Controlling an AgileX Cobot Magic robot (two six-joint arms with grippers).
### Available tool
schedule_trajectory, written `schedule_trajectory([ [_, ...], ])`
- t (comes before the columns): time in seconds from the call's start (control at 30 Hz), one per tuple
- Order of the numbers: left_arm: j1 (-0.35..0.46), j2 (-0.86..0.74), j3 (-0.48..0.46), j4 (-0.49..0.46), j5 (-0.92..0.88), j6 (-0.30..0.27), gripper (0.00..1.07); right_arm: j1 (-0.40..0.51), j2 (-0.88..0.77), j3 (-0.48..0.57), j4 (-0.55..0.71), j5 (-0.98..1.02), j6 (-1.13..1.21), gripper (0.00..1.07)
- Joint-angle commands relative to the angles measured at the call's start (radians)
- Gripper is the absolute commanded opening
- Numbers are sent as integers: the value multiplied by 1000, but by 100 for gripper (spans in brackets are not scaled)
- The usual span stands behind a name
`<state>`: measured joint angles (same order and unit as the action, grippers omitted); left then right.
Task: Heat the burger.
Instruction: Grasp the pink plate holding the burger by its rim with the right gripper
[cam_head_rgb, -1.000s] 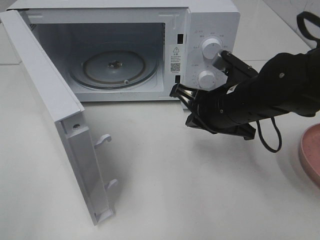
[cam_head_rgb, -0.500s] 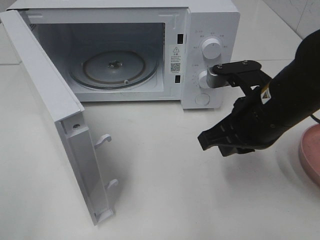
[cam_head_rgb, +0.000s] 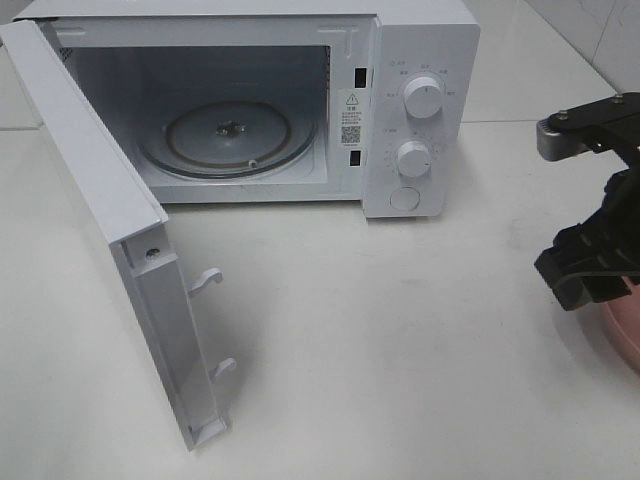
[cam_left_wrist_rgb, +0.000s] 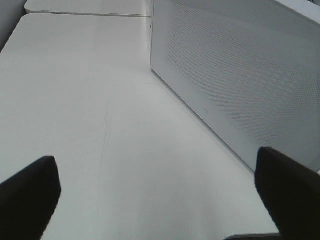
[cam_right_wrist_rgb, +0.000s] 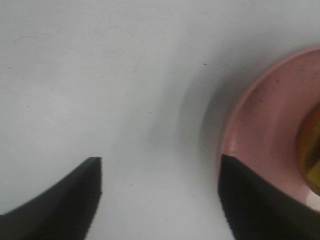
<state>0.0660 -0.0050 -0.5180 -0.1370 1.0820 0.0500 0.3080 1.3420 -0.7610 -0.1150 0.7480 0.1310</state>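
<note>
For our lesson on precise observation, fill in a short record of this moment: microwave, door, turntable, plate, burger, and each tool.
microwave: white, on the table, two knobs
door: swung wide open
turntable: glass, nothing on it
plate: pink, on the table right of the microwave
burger: only a yellowish sliver shows, over the plate
right tool: open, holds nothing, at the plate's edge
left tool: open, holds nothing, over bare table
</note>
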Motion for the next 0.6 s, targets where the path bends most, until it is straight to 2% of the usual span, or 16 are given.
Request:
schedule_trajectory([
  [0.03,-3,-17,1,-4,-11,-2,98,-39,-7,-1,-53,14,-11,90],
  [0.07,-3,-17,1,-4,-11,-2,98,-57,-7,-1,-74,13,-11,100],
  [0.1,-3,-17,1,-4,-11,-2,98,-68,-7,-1,-86,13,-13,102],
  [0.33,-3,-17,1,-4,-11,-2,98,-103,43,0,-84,17,-41,101],
  [0.5,-3,-17,1,-4,-11,-2,98,-177,143,0,-83,3,-63,100],
  [0.6,-3,-17,1,-4,-11,-2,98,-183,156,0,-82,-4,-64,99],
])
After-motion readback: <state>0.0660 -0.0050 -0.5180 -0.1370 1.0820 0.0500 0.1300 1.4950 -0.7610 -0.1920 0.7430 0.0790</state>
